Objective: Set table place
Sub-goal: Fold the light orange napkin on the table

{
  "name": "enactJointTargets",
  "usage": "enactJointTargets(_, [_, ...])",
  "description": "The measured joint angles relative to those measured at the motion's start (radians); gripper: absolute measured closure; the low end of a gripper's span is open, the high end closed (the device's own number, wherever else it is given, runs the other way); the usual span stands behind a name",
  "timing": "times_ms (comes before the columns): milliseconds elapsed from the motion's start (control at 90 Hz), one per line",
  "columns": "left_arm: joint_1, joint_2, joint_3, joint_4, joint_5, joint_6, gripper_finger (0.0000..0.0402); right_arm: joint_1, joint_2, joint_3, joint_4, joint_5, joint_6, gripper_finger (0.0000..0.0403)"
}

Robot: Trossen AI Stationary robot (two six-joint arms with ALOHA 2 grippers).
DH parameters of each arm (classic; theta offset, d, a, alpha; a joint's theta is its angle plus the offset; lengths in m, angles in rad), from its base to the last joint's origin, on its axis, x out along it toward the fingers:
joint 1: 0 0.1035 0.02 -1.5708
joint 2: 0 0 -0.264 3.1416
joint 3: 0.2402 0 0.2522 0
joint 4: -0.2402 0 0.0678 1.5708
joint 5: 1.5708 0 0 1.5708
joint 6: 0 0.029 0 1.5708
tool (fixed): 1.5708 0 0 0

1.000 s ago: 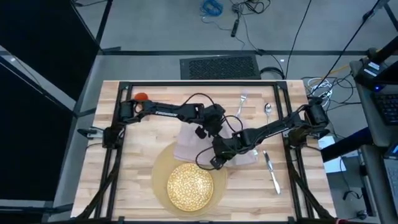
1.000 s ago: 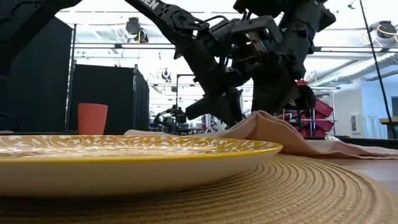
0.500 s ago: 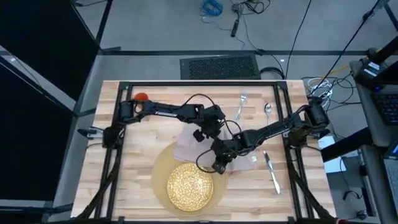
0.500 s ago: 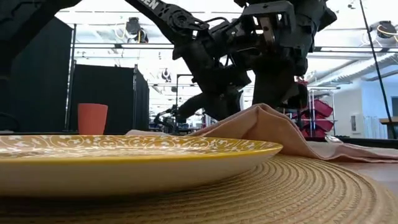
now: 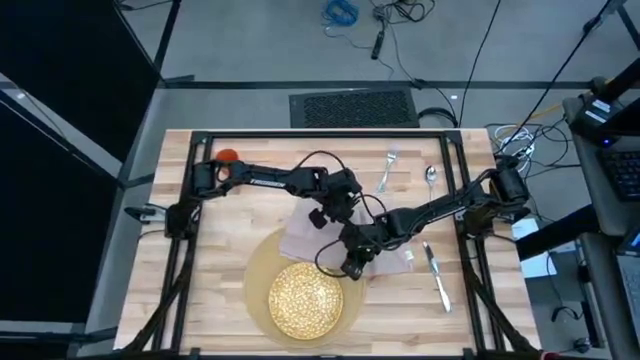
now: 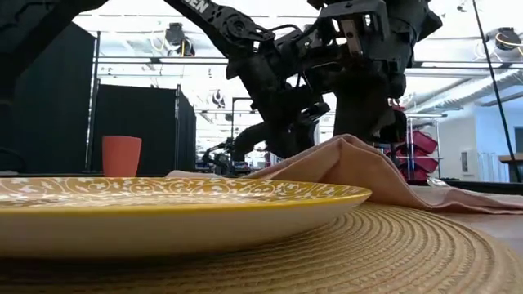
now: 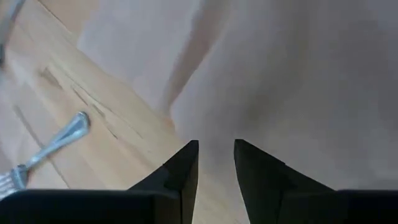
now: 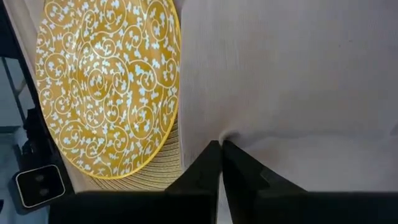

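The pinkish-grey napkin (image 5: 298,238) lies mid-table, just beyond the gold-speckled plate (image 5: 305,300), which sits on the round tan mat (image 5: 258,275). My right gripper (image 5: 350,265) is shut on the napkin close to the plate's far rim (image 8: 177,93). My left gripper (image 5: 325,215) hangs over the napkin's far part (image 7: 280,74) with its fingers a little open. Whether it touches the cloth I cannot tell. The fork (image 5: 388,170) and spoon (image 5: 430,177) lie at the far side. The knife (image 5: 436,275) lies on the right, and the orange cup (image 5: 227,155) stands far left. My right gripper pinches a small pucker of the napkin (image 8: 225,134) between its two shut fingers, which come from above and point down. The cloth rises to a peak (image 6: 347,143) under the fingers. The rest of it slopes down onto the table and the mat's edge.
Black rails (image 5: 190,230) frame the tabletop on the left, right and far sides. Bare planks (image 5: 230,215) lie left of the napkin. The two arms cross close together above the napkin. The fork's handle (image 7: 56,140) lies on the wood beside the left gripper.
My right gripper has risen a little with its pinch. The napkin's peak stands higher than a second ago, and its slope reaches closer to the plate. The napkin's right part has drawn in toward the gripper. My left gripper has shifted slightly over the cloth.
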Motion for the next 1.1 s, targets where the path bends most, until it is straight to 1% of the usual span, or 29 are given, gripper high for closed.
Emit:
enactJointTargets(200, [-0.001,0.004,-0.001,-0.001,0.035,-0.001,0.0312,0.000,0.000,0.000,0.000,-0.002,0.000,0.0403])
enactJointTargets(367, [-0.001,0.006,-0.001,-0.011,0.044,-0.004,0.0312,0.000,0.000,0.000,0.000,-0.011,0.000,0.0403])
enactJointTargets(522, [-0.004,0.064,-0.001,-0.003,0.051,-0.003,0.0312,0.000,0.000,0.000,0.002,-0.023,-0.001,0.0403])
enactJointTargets(656, [-0.008,0.079,0.002,0.015,0.002,-0.003,0.0314,0.000,0.000,0.000,0.007,-0.023,-0.005,0.0403])
enactJointTargets(733, [-0.009,0.080,0.002,0.033,-0.020,-0.003,0.0329,0.000,0.000,-0.001,0.007,-0.023,-0.009,0.0403])
enactJointTargets(867, [-0.007,0.065,0.000,0.044,-0.058,-0.010,0.0390,0.000,0.000,-0.001,0.007,-0.019,-0.017,0.0403])
enactJointTargets(1033, [0.000,0.034,0.000,0.078,-0.062,-0.075,0.0400,-0.002,0.000,-0.001,0.016,-0.011,-0.024,0.0403])
enactJointTargets(1100, [0.002,0.021,-0.001,0.055,-0.063,-0.085,0.0401,-0.006,0.000,-0.001,0.029,-0.011,-0.040,0.0403])
